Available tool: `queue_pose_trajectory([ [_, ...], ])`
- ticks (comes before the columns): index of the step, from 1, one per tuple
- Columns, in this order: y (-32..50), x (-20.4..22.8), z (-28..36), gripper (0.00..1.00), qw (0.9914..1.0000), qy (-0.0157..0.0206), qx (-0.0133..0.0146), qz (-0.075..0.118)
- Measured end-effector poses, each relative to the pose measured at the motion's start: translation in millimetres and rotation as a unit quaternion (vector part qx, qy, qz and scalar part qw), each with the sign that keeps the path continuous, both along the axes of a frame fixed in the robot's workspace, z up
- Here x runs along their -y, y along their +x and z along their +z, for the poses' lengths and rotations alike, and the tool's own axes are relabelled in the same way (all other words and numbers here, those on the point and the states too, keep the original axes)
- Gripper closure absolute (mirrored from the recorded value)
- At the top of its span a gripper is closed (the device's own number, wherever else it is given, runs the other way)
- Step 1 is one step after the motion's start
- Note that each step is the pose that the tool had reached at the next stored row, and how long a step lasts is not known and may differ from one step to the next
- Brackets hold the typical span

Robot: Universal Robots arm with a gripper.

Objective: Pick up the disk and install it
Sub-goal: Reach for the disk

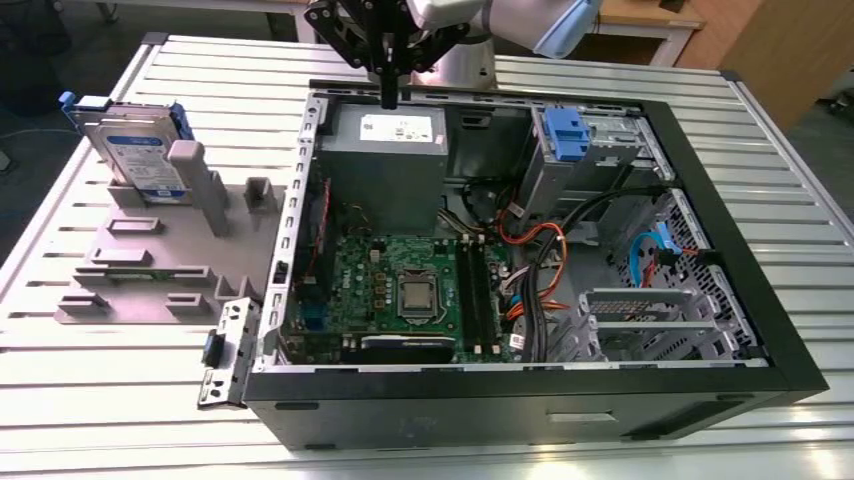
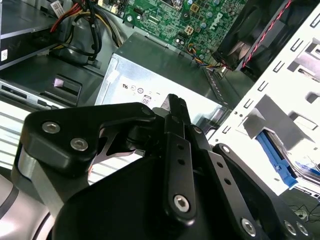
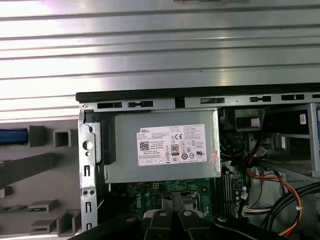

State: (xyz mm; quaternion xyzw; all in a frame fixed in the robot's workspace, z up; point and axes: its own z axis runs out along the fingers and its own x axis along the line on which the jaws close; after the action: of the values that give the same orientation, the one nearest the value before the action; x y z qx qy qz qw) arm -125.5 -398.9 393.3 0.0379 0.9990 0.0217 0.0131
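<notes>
- The disk (image 1: pixel 138 150) stands upright in the grey fixture (image 1: pixel 147 270) on the desk (image 1: pixel 80 390), untouched.
- We see the tool (image 1: pixel 388 97) closed and empty over the power supply (image 1: pixel 384 155), well apart from the disk.
- Pick-up, we judge, is not yet begun; it calls for opening the tool.

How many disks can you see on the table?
1. The disk stands on edge in the grey fixture at the exterior view's left, outside the computer case. More may be hidden inside its bays.

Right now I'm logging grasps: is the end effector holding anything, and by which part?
Nothing is held. The end effector hangs above the power supply with its fingers together, while the disk stands in the grey fixture.
</notes>
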Motion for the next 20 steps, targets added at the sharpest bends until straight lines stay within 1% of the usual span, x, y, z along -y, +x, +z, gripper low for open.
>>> queue_pose_trajectory([
  [8,-2.0,0.0,0.0,0.89,1.00000,0.0000,0.0000,0.000],
  [10,-5.1,0.0,0.0,0.89,1.00000,0.0000,0.0000,0.000],
  [20,-9.2,0.0,0.0,0.89,1.00000,0.0000,0.0000,0.000],
])
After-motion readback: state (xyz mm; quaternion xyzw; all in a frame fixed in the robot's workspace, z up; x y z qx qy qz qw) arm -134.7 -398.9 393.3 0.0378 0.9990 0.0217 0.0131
